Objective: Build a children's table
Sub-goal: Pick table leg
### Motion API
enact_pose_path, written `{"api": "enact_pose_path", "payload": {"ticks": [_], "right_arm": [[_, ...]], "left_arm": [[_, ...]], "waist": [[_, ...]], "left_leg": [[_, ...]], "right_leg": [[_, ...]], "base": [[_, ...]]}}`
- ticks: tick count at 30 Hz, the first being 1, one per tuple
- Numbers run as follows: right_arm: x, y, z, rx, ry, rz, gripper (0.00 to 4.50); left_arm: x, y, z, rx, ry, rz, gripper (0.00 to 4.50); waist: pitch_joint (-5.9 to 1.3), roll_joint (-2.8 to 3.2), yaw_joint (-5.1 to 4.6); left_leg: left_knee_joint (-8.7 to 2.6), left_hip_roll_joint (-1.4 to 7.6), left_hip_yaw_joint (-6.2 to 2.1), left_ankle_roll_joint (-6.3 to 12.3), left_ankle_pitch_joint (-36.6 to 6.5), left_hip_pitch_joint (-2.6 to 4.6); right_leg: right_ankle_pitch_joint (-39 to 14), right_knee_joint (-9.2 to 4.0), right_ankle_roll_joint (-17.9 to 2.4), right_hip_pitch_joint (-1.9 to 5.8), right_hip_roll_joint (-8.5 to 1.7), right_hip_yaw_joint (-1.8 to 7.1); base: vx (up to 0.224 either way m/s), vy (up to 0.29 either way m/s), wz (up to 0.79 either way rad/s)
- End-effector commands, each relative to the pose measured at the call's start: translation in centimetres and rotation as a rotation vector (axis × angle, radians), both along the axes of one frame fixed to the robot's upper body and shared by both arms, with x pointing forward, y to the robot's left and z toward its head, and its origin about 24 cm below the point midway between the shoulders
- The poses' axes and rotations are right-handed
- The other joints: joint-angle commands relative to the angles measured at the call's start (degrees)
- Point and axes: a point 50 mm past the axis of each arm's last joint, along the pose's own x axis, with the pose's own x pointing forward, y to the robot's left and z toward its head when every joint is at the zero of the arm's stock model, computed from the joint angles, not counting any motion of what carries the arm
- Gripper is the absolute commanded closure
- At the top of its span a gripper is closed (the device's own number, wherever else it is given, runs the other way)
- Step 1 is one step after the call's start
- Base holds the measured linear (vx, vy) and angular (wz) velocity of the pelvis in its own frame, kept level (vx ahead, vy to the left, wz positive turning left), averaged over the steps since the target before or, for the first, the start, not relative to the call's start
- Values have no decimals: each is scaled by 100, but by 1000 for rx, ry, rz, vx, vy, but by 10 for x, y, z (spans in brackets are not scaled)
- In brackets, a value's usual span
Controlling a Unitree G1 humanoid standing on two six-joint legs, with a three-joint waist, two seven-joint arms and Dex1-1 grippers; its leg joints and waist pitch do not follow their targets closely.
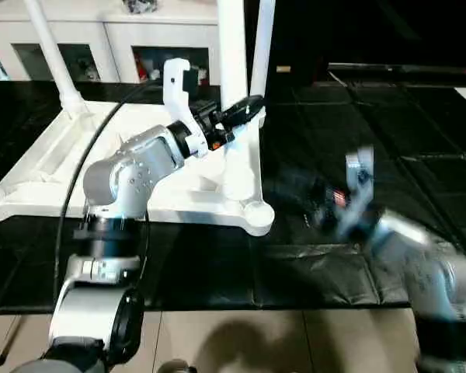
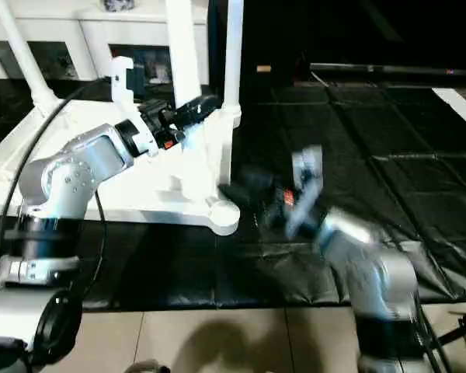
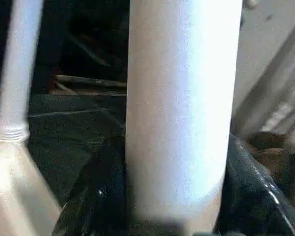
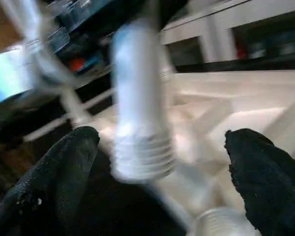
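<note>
The white tabletop (image 1: 46, 175) lies underside up on the black mat. Two white legs stand in its far corners, one on the left (image 1: 50, 54) and one on the right (image 1: 262, 47). My left gripper (image 1: 237, 115) is shut on a third leg (image 1: 233, 70) and holds it upright over the tabletop's right side. In the left wrist view this leg (image 3: 182, 98) sits between the black fingers (image 3: 103, 187). Its threaded end (image 4: 142, 152) hangs near the near right corner socket (image 1: 256, 216). My right gripper (image 2: 245, 186) is low beside that corner, open, with its fingers spread wide.
A white cabinet with glass doors (image 1: 140, 39) stands behind the tabletop. Black floor mats (image 1: 373, 116) stretch to the right, and tan floor tiles (image 1: 256, 342) run along the near edge. A black cable (image 1: 101, 132) arcs over my left arm.
</note>
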Motion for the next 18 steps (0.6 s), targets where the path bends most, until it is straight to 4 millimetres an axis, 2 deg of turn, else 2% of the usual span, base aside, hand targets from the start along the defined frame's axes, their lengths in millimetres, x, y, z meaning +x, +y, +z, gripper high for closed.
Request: {"api": "enact_pose_path", "payload": {"ticks": [1, 2, 3, 7, 11, 13, 16, 18], "right_arm": [[8, 8, 0, -57, 14, -41, 0], [8, 8, 0, -57, 14, -41, 0], [11, 16, 2, -91, 0, -36, 0], [17, 31, 1, -150, -4, -45, 0], [17, 45, 4, -123, 13, 26, 0], [19, 52, 3, -110, 26, 18, 30], [23, 58, 3, -93, 52, -13, 41], [24, 65, 3, -83, 60, -11, 71]], "left_arm": [[-2, -5, 3, 57, -46, 39, 257], [-2, -5, 3, 57, -46, 39, 257], [-3, -7, 4, 65, -60, 42, 257], [-6, -13, 6, 68, -71, 40, 257], [-6, -16, 8, 73, -86, 49, 257], [-8, -18, 7, 81, -91, 49, 257], [-9, -20, 8, 92, -98, 45, 257], [-10, -21, 7, 97, -102, 46, 257]], "waist": [[-452, -81, -45], [-458, -49, -30], [-459, -37, -29], [-465, -19, -36], [-455, -22, -45], [-460, -60, -40], [-456, -23, -40], [-463, 5, -54]], "left_leg": [[-359, 112, -26, -4, -799, 39], [-357, 113, -30, -3, -739, 41], [-354, 116, -29, 1, -743, 44], [-355, 127, -33, -42, -763, 47], [-365, 119, -34, -40, -844, 44], [-365, 120, -32, -33, -814, 32], [-368, 128, -35, -59, -811, 38], [-371, 128, -39, -109, -840, 47]], "right_leg": [[-1777, -494, -478, 327, -454, 307], [-1730, -484, -468, 326, -459, 311], [-1702, -479, -468, 321, -458, 313], [-1478, -450, -582, 315, -464, 323], [-1526, -458, -521, 326, -452, 324], [-1522, -458, -504, 336, -466, 328], [-1518, -453, -549, 319, -474, 332], [-1451, -443, -569, 312, -465, 333]], "base": [[0, 0, 0], [0, 0, 0], [0, 0, 0], [0, 0, 0], [0, 0, 0], [0, 0, 0], [0, 0, 0], [0, 0, 0]]}}
